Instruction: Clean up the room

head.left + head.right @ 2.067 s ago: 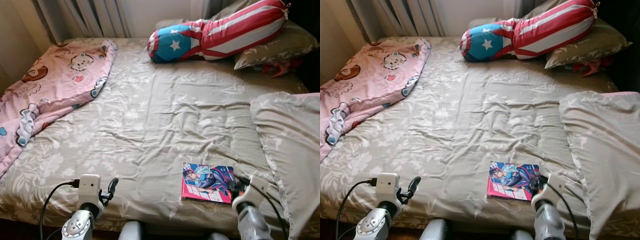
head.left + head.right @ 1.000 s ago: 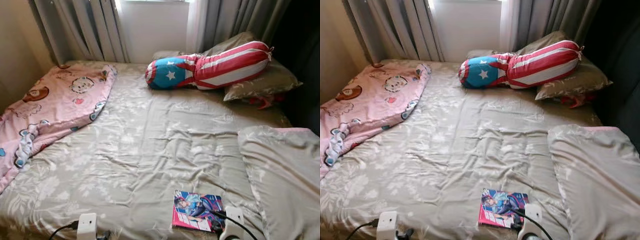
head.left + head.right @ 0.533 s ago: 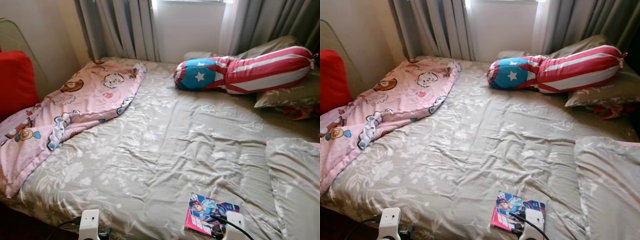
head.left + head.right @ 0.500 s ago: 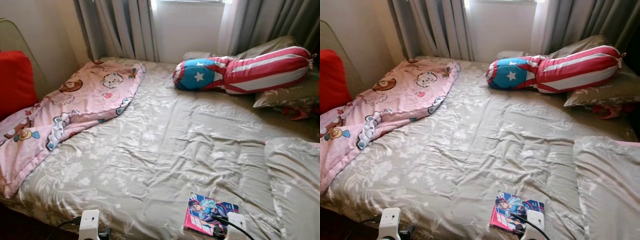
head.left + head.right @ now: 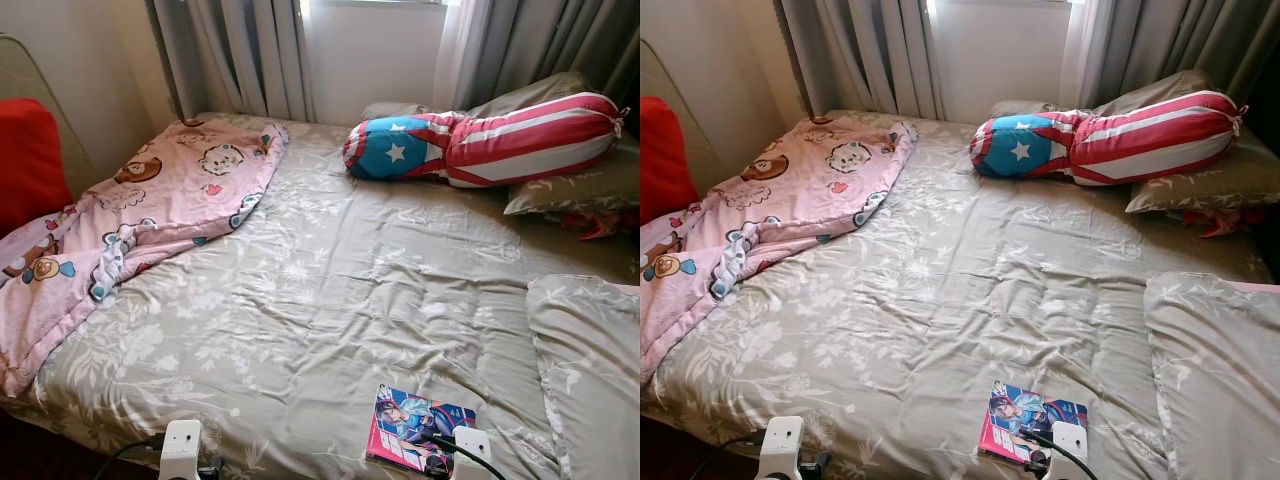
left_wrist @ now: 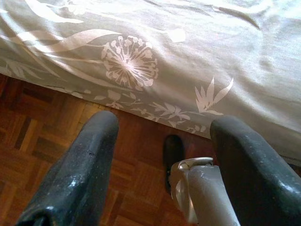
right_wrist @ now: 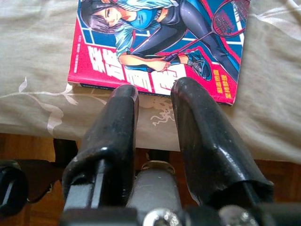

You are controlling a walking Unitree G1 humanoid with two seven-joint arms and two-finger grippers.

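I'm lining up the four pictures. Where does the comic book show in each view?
Left eye: comic book near the bottom edge, right of centre, on the bed's near edge.
Right eye: book likewise low, right of centre.
Left wrist: not in it.
Right wrist: book across the top, beyond the right gripper.
Shared landmark: the grey floral bedsheet.

We see our right gripper [image 7: 153,101] with its two fingers a little apart, and the comic book [image 7: 157,44] lies flat right past their tips. The bed cover [image 7: 37,61] around it is bare. Our left gripper [image 6: 162,136] spreads wide over the wood floor [image 6: 42,141], with the bed's edge [image 6: 155,70] ahead.
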